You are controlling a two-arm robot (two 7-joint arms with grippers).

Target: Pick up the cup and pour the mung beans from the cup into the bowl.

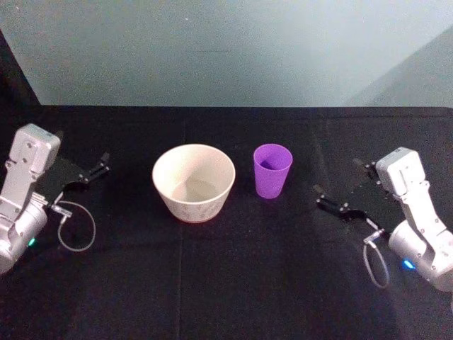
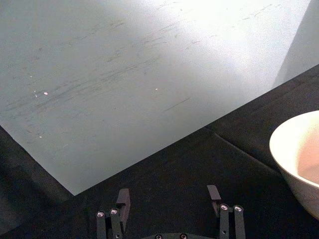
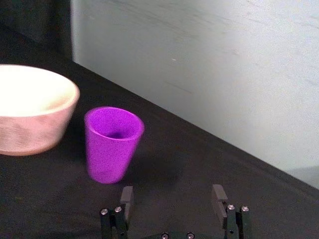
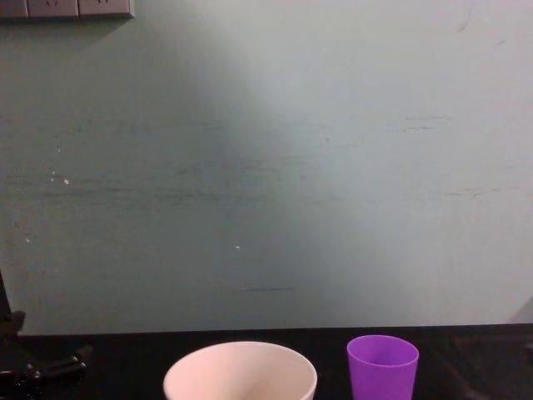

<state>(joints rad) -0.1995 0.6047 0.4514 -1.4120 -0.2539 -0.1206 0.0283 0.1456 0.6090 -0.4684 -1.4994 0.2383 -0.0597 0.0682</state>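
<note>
Cup: the purple cup (image 1: 272,170) is standing upright on the black table cloth (image 1: 226,283), just to the right of the bowl and apart from it, with a narrow strip of cloth showing between them. Nothing is gripping it.
Cup's inside: it is showing dark in the right wrist view (image 3: 112,144) — what it is holding cannot be made out.
Bowl: the cream-white bowl (image 1: 191,209) is sitting upright near the middle of the table, much wider than the cup. In the chest view its rim (image 4: 241,346) is rising a little lower than the cup's (image 4: 382,367).
Left gripper: the left gripper (image 1: 99,168) is resting low at the table's left side, well apart from the bowl. Its fingers are spread wide and holding nothing (image 2: 168,196). The bowl's wall (image 2: 299,159) is showing at the edge of its wrist view.
Right gripper: the right gripper (image 1: 345,185) is moving at the right side, near the cup but not touching it, pointing toward it. Its fingers are parted wide and gripping nothing (image 3: 172,194) — the cup is standing ahead of them, with the bowl (image 3: 30,129) beyond it.
Backdrop: a pale blue-green wall (image 1: 226,49) is running behind the table.
</note>
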